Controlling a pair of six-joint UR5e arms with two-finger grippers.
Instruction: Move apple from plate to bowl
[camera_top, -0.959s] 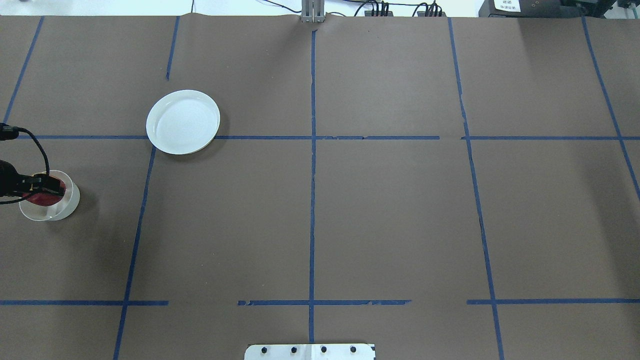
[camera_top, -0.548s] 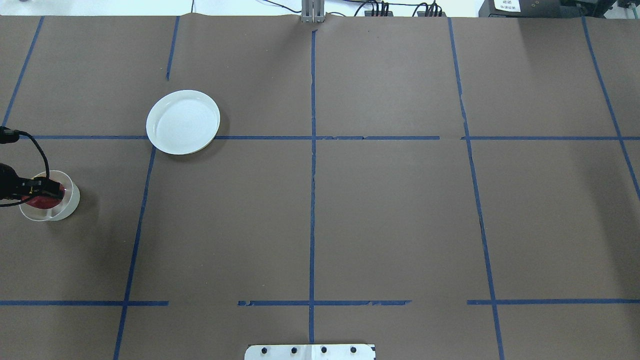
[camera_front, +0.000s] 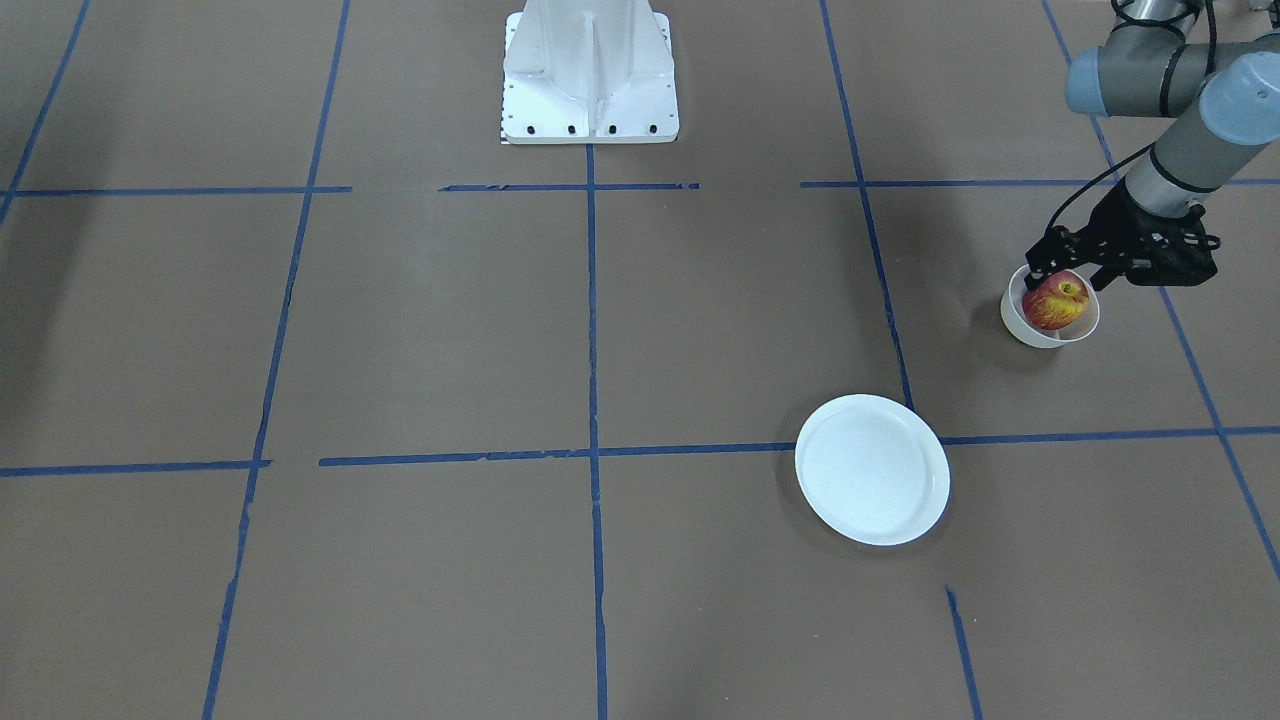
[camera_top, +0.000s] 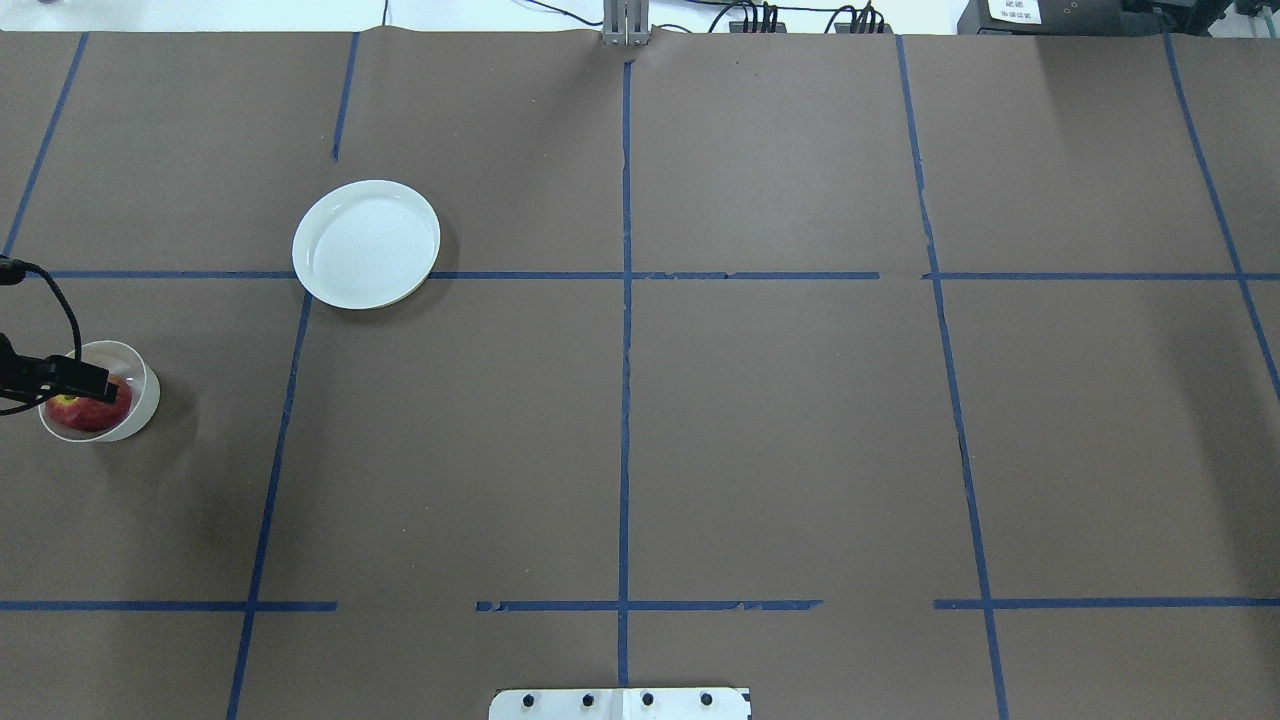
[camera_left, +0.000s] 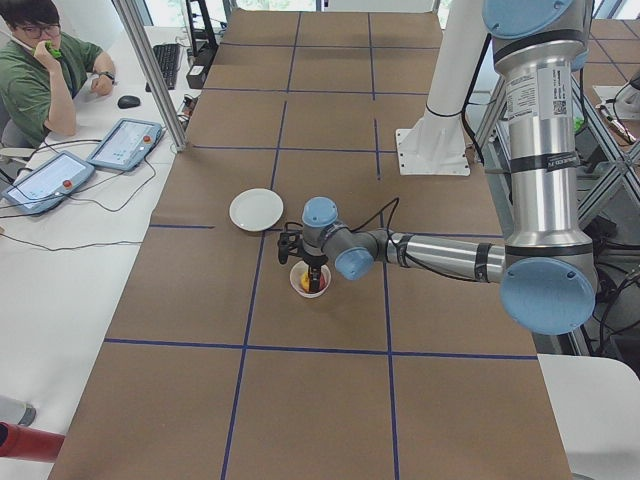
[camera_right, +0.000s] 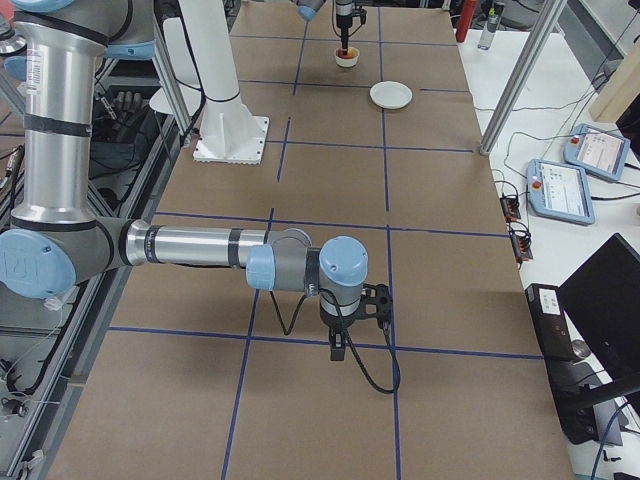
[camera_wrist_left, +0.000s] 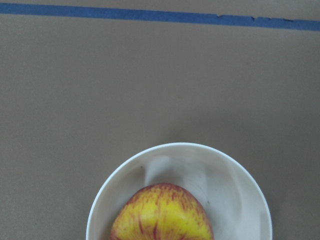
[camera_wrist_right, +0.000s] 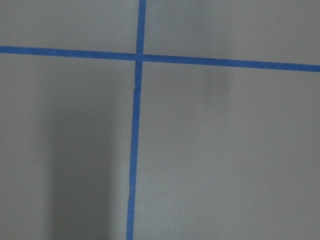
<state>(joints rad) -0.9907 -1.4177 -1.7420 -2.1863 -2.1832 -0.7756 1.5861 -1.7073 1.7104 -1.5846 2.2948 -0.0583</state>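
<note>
Front view: the white plate (camera_front: 872, 470) sits low, right of centre on the desk (camera_front: 400, 330). Farther back, at the right edge, the apple (camera_front: 1052, 303) rests inside the bowl (camera_front: 1020, 325). My left jaws hang just above it, spread wide. My right jaws show only in the side view, spread wide too.

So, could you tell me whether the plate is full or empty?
Empty: the plate shows bare white all over, and the apple sits in the bowl.
</note>
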